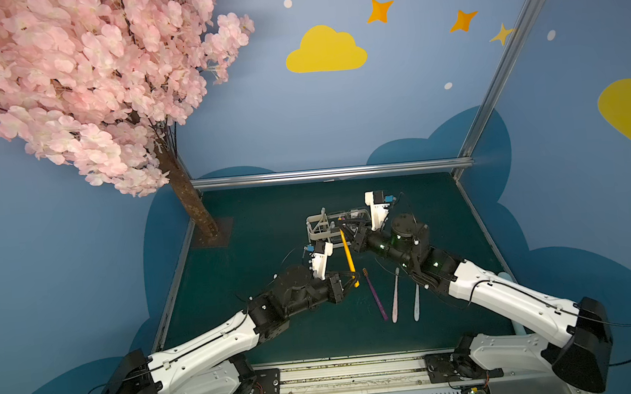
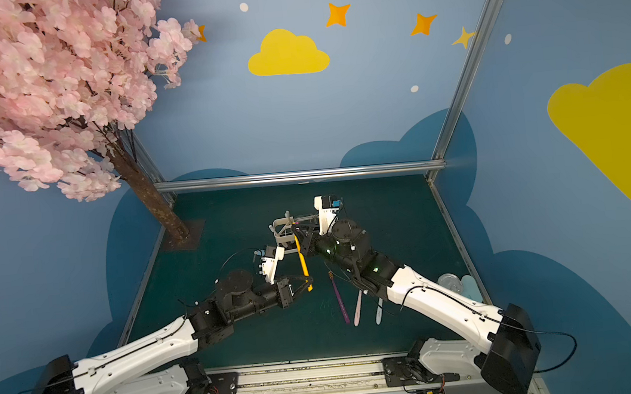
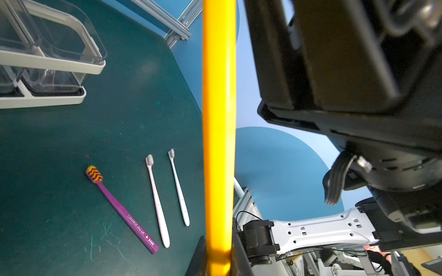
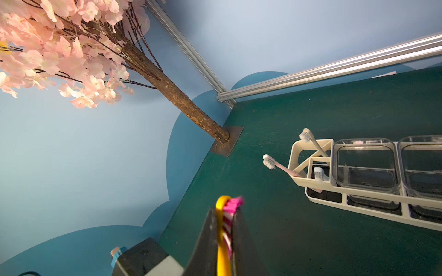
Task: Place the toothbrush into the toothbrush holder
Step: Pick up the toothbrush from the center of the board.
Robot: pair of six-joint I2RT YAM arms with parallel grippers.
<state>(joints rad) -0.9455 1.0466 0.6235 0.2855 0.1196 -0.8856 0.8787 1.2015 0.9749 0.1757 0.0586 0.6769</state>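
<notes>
A yellow toothbrush (image 1: 347, 255) with pink bristles hangs above the green table, spanning both grippers. My right gripper (image 1: 342, 227) is shut on its bristle end (image 4: 223, 239), close to the near side of the toothbrush holder (image 1: 312, 219). My left gripper (image 1: 354, 278) is shut on the lower end of the handle (image 3: 218, 119), with a finger pressed against each side. The toothbrush holder (image 4: 358, 192) is a white wire caddy holding two clear square cups. Three pale toothbrushes (image 4: 279, 166) stand in its divided slot section.
A purple toothbrush (image 1: 375, 294), a pink one (image 1: 394, 296) and a white one (image 1: 416, 302) lie side by side on the table near the right arm. The tree trunk (image 1: 193, 204) stands at the back left corner. A clear lid (image 2: 454, 281) sits at the right edge.
</notes>
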